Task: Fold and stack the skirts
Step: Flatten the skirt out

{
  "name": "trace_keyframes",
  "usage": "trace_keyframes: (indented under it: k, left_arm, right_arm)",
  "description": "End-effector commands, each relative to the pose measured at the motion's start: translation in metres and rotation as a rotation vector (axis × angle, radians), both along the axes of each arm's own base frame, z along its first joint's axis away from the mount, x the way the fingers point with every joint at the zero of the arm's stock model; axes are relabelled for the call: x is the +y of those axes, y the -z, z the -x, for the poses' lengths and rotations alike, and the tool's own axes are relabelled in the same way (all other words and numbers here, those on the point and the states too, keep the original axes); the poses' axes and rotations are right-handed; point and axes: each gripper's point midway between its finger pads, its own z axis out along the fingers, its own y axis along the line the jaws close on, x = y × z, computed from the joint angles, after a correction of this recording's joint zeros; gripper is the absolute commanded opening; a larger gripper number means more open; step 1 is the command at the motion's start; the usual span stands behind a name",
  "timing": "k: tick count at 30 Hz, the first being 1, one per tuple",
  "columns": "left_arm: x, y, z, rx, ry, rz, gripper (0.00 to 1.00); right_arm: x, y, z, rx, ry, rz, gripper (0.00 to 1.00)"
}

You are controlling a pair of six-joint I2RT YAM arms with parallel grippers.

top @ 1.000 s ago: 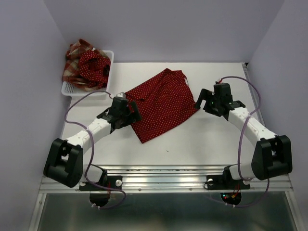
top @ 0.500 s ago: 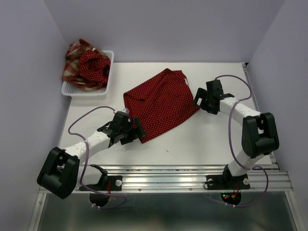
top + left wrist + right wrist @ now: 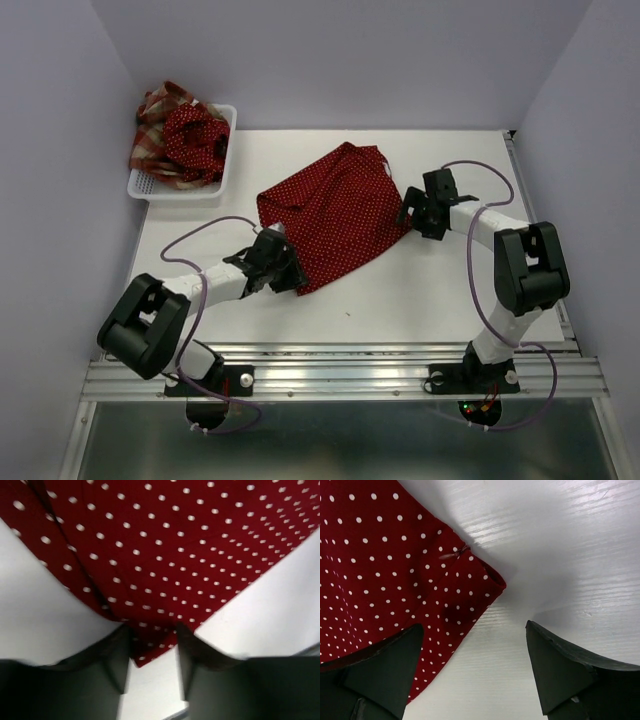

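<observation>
On the table [image 3: 420, 290], left pincer [image 3: 152, 632] closes on a dotted skirt corner and right pincer [image 3: 470, 630] gapes over another.

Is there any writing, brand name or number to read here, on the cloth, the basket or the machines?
No readable text anywhere.
The spread skirt bears only white dots; the basket, left arm and right arm show no lettering.

2 arms, same build: L arm [image 3: 215, 285] & R arm [image 3: 480, 225]. White tube links, black blocky joint housings [image 3: 145, 325]. Purple cable [image 3: 205, 223] loops off ea. wrist. Fingers [image 3: 385, 670] dark grey, matte, wedge-shaped. Bases [image 3: 215, 380] black.
</observation>
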Motion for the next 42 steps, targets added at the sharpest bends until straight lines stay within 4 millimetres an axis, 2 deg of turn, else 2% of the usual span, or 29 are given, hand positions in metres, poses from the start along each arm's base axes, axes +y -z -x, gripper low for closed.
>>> trace_keyframes:
  k: [1,2,6,9,10,11,13,16,18,19,20,22,24,26,27,29,30,31,32,33,34,35,36,37,38,39,40,41,42]
  left_arm:
    - [0.023,0.036,0.015,0.101,-0.001,-0.169,0.05]
    - [0.023,0.036,0.013,0.101,-0.002,-0.176,0.0]
    - [0.021,0.031,0.007,0.074,-0.008,-0.169,0.0]
    - [0.021,0.015,0.003,0.018,-0.015,-0.144,0.0]
    - [0.019,0.004,0.0,-0.017,-0.019,-0.123,0.0]
    - [0.02,-0.001,-0.001,-0.032,-0.02,-0.115,0.0]
    - [0.017,-0.014,-0.004,-0.074,-0.019,-0.087,0.0]
    - [0.013,-0.032,-0.009,-0.123,-0.012,-0.057,0.0]
    - [0.01,-0.042,-0.013,-0.154,-0.007,-0.036,0.0]
    - [0.009,-0.047,-0.015,-0.168,-0.008,-0.027,0.0]
    - [0.008,-0.051,-0.017,-0.18,-0.005,-0.022,0.0]
    - [0.006,-0.063,-0.02,-0.206,-0.004,-0.012,0.0]
    - [0.008,-0.081,-0.026,-0.237,-0.026,-0.019,0.0]
    - [0.02,-0.113,-0.036,-0.331,-0.071,-0.043,0.0]
    - [0.019,-0.144,-0.045,-0.4,-0.09,-0.021,0.0]
    - [0.033,-0.196,-0.051,-0.543,-0.143,-0.013,0.0]
    - [0.037,-0.234,-0.055,-0.623,-0.174,0.015,0.0]
    - [0.047,-0.264,-0.055,-0.702,-0.206,0.022,0.0]
    - [0.051,-0.303,-0.054,-0.782,-0.232,0.061,0.0]
    - [0.055,-0.325,-0.053,-0.828,-0.246,0.079,0.0]
    - [0.058,-0.348,-0.048,-0.88,-0.247,0.1,0.0]
    - [0.061,-0.368,-0.046,-0.931,-0.24,0.102,0.0]
    - [0.066,-0.406,-0.039,-0.998,-0.256,0.144,0.0]
    - [0.067,-0.423,-0.035,-1.025,-0.251,0.162,0.0]
    - [0.073,-0.46,-0.025,-1.094,-0.261,0.206,0.0]
    - [0.074,-0.477,-0.02,-1.131,-0.253,0.226,0.0]
    - [0.074,-0.491,-0.014,-1.168,-0.233,0.248,0.0]
    - [0.079,-0.518,-0.003,-1.226,-0.23,0.278,0.0]
    - [0.082,-0.528,0.002,-1.246,-0.231,0.288,0.0]
  right_arm:
    - [0.008,-0.015,-0.022,-0.078,0.003,-0.042,0.83]
    - [0.007,-0.01,-0.022,-0.067,0.003,-0.039,0.82]
    - [0.005,-0.002,-0.025,-0.06,0.037,-0.036,0.79]
    - [-0.011,-0.001,-0.03,-0.065,0.096,-0.033,0.76]
    - [-0.01,-0.001,-0.03,-0.07,0.097,-0.041,0.74]
    - [-0.014,-0.001,-0.032,-0.071,0.105,-0.05,0.63]
    - [-0.009,0.002,-0.03,-0.074,0.084,-0.072,0.55]
    - [0.006,0.003,-0.031,-0.074,0.019,-0.14,0.46]
    - [0.022,0.005,-0.027,-0.053,-0.03,-0.215,0.33]
    - [0.029,0.001,-0.031,-0.08,-0.052,-0.251,0.29]
    - [0.037,-0.007,-0.03,-0.107,-0.085,-0.294,0.17]
    - [0.049,-0.02,-0.029,-0.149,-0.129,-0.358,0.03]
    - [0.042,-0.046,-0.034,-0.224,-0.117,-0.325,0.01]
    - [0.035,-0.079,-0.037,-0.307,-0.109,-0.296,0.01]
    - [0.029,-0.114,-0.034,-0.381,-0.099,-0.273,0.01]
    - [0.023,-0.164,-0.03,-0.493,-0.098,-0.259,0.01]
    - [0.02,-0.189,-0.026,-0.554,-0.097,-0.254,0.01]
    - [0.013,-0.236,-0.012,-0.666,-0.09,-0.245,0.01]
    - [0.009,-0.265,-0.004,-0.738,-0.085,-0.241,0.01]
    - [0.006,-0.29,0.006,-0.8,-0.081,-0.238,0.01]
    - [-0.003,-0.329,0.028,-0.899,-0.067,-0.228,0.01]
    - [-0.007,-0.351,0.039,-0.953,-0.059,-0.226,0.01]
    - [-0.013,-0.384,0.053,-1.027,-0.044,-0.221,0.01]
    - [-0.017,-0.408,0.074,-1.082,-0.049,-0.214,0.01]
    - [-0.02,-0.425,0.084,-1.12,-0.049,-0.212,0.01]
    - [-0.023,-0.442,0.096,-1.159,-0.043,-0.213,0.01]
    - [-0.027,-0.467,0.11,-1.219,-0.042,-0.204,0.01]
    - [-0.031,-0.484,0.124,-1.26,-0.037,-0.201,0.01]
    - [-0.035,-0.494,0.131,-1.281,-0.02,-0.187,0.01]
